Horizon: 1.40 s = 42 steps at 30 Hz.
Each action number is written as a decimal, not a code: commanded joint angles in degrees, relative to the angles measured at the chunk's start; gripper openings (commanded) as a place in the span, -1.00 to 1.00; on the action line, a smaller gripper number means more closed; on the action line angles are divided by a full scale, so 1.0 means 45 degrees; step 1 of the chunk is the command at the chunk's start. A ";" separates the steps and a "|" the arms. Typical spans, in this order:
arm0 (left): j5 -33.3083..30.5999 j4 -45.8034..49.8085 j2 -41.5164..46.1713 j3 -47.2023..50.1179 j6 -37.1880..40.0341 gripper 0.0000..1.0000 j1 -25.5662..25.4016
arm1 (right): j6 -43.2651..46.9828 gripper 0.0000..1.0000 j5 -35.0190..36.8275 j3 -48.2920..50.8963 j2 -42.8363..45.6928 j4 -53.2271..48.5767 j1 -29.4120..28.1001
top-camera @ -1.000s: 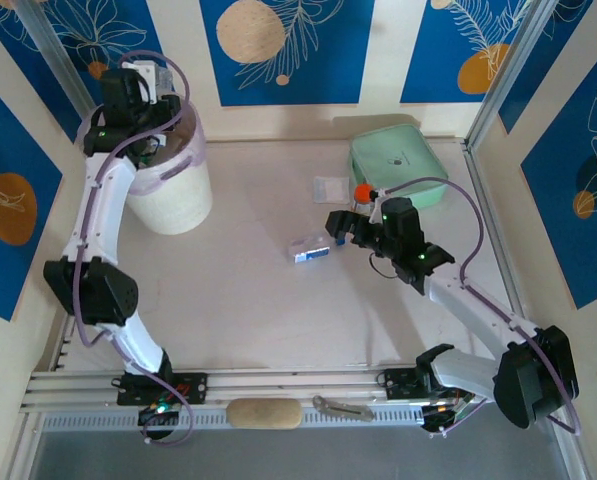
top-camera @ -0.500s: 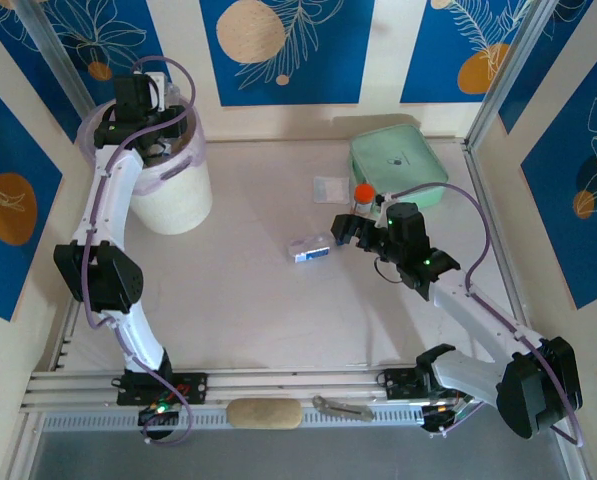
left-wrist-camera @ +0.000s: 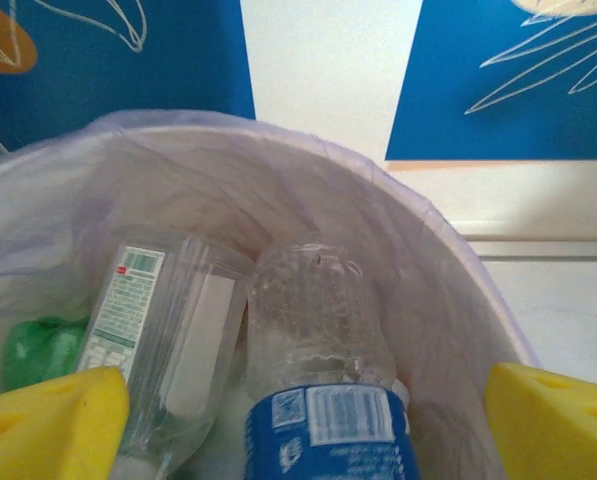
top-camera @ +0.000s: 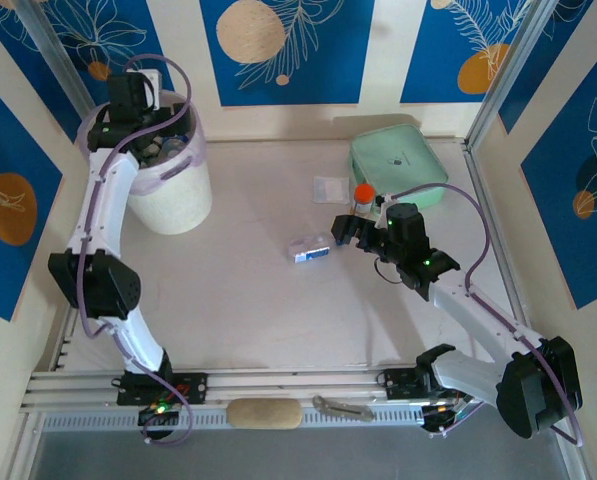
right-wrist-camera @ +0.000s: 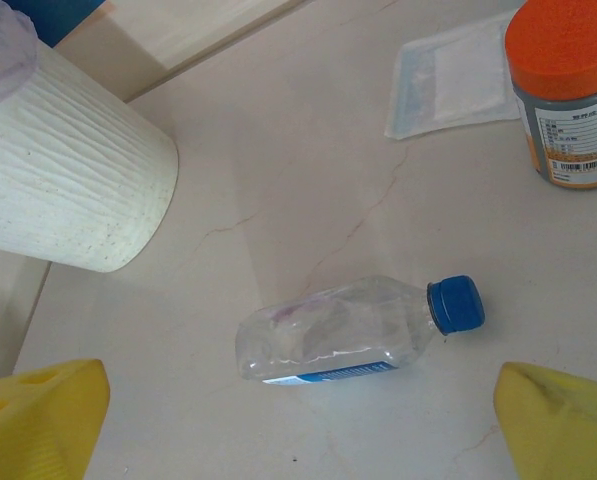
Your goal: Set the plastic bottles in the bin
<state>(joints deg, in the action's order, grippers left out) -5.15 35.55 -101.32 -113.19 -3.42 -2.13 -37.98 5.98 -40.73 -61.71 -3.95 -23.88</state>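
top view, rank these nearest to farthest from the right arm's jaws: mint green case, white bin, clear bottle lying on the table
1. clear bottle: lying on the table just left of the jaws, by far the nearest.
2. mint-green case: farther back, on the right side of the table.
3. bin: across the table in the far left corner, clearly the farthest.

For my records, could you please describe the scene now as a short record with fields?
bin: white bucket with lilac bag, far left
in bin: blue-labelled clear bottle, white-labelled clear bottle, green bottle
not binned: blue-capped clear bottle, on its side on the table
left gripper: open, over the bin
right gripper: open, facing the blue-capped clear bottle
other: orange-capped jar, mint-green case
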 commanded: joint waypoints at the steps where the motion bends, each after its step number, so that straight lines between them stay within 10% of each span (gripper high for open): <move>1: -0.0355 -0.0777 0.1678 0.0794 -0.0160 0.99 0.0171 | -0.0032 0.98 -0.0173 -0.0011 -0.0176 0.0235 0.0053; 11: -0.1255 -0.3247 0.4352 0.4071 -0.1116 0.99 0.1054 | -0.0032 0.98 -0.0332 -0.0226 -0.0621 0.0369 0.0015; 21: 0.1079 -0.3184 0.3101 0.4058 -0.3416 0.99 0.3382 | 0.0001 0.98 -0.0235 -0.0362 -0.0659 0.0301 0.0007; 42: 0.2811 -0.2625 0.0985 0.2731 -0.3034 0.99 0.1654 | -0.0057 0.98 -0.0117 -0.0310 -0.0534 0.0119 -0.0046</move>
<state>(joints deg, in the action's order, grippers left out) 5.87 22.11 -95.50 -99.07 -18.15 5.52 -37.98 5.56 -41.15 -64.42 -3.49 -23.88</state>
